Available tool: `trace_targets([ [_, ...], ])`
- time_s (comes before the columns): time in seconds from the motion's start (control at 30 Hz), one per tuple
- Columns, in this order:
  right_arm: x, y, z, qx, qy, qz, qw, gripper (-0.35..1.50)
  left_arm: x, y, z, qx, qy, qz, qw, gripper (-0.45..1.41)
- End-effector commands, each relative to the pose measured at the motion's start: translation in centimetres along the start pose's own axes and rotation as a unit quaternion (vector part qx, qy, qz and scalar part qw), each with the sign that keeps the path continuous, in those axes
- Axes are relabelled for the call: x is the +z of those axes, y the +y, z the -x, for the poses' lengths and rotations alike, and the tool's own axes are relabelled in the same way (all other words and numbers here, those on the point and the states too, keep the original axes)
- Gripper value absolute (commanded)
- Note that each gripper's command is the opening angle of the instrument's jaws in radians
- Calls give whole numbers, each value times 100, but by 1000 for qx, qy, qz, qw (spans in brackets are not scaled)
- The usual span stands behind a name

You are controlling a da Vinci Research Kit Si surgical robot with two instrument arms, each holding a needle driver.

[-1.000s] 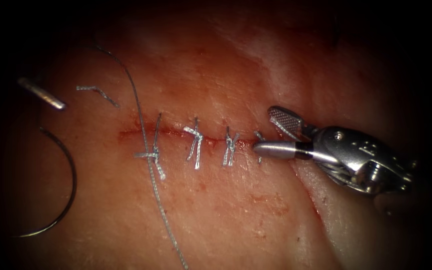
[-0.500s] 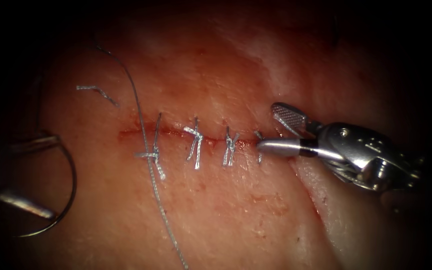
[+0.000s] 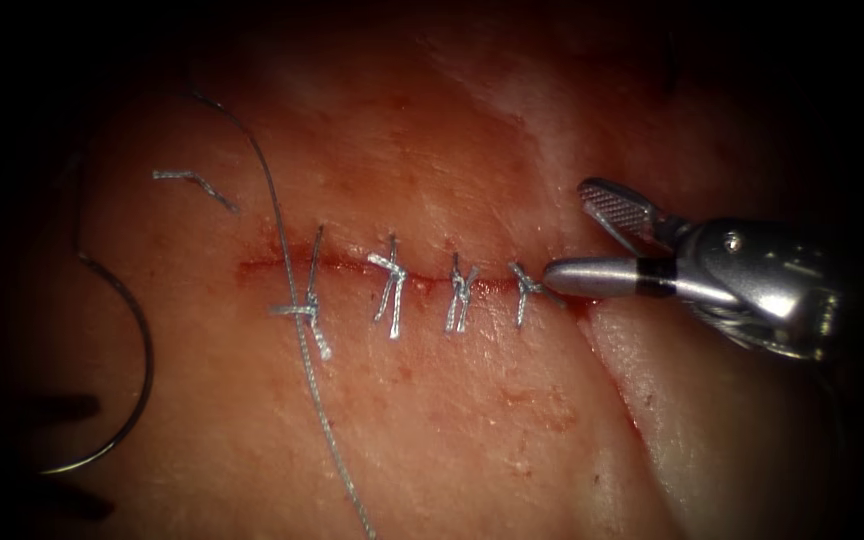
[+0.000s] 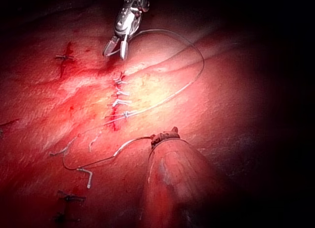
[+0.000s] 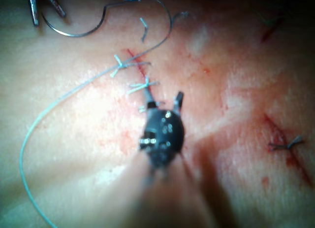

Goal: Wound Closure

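The needle (image 3: 117, 350) is lying loose on the tissue (image 3: 472, 420) way left of the cut (image 3: 352, 268), thin and slippery so I'd grab mid-curve, thread (image 3: 297, 330) trailing across, four knots (image 3: 457, 295) alongside, right tool (image 3: 592, 240) jaws apart and empty, can't tell on the left tool (image 5: 44, 6).

No readable text, labels or numbers anywhere
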Motion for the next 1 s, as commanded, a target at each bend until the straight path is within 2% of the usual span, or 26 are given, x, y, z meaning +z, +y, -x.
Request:
trace_targets([
  [0.03, 9, -3, 4, 0, 1, -1, 1000, 136, 12, 1, 3, 8, -4, -2, 1000, 31],
  [0.17, 10, -3, 3, 0, 1, 0, 1000, 136, 26, 1, 8, 35, -31, -16, 999, 27],
  [0.2, 11, -4, 3, 0, 1, 0, 1000, 136, 29, 2, 9, 38, -34, -18, 999, 19],
  [0.23, 11, -4, 3, 0, 1, 0, 1000, 136, 33, 1, 9, 45, -33, -19, 998, -6],
  [0.27, 11, -5, 3, 0, 1, 0, 1000, 136, 34, 0, 9, 45, -33, -19, 998, -11],
  [0.3, 11, -5, 3, 0, 1, 0, 1000, 136, 34, -2, 9, 45, -33, -19, 998, -8],
  [0.33, 11, -6, 3, 0, 1, 0, 1000, 136, 34, -5, 9, 51, -33, -23, 998, -28],
  [0.4, 11, -6, 2, 1, 1, 0, 1000, 136, 32, -10, 8, 54, -32, -30, 998, -45],
  [0.63, 10, -10, -1, 1, -1, -1, 1000, 138, 21, -20, 1, 109, -32, -45, 993, -45],
  [0.77, 8, -16, -3, -1, 2, -1, 1000, 135, 10, -23, -47, 138, 0, -67, 988, -45],
  [0.93, 3, -27, -7, 79, 9, -24, 997, 131, 17, -31, -96, 173, 28, -90, 981, -45],
  [1.0, -1, -30, -12, 116, 17, -45, 992, 128, 33, -35, -120, 192, 39, -100, 976, -45],
])
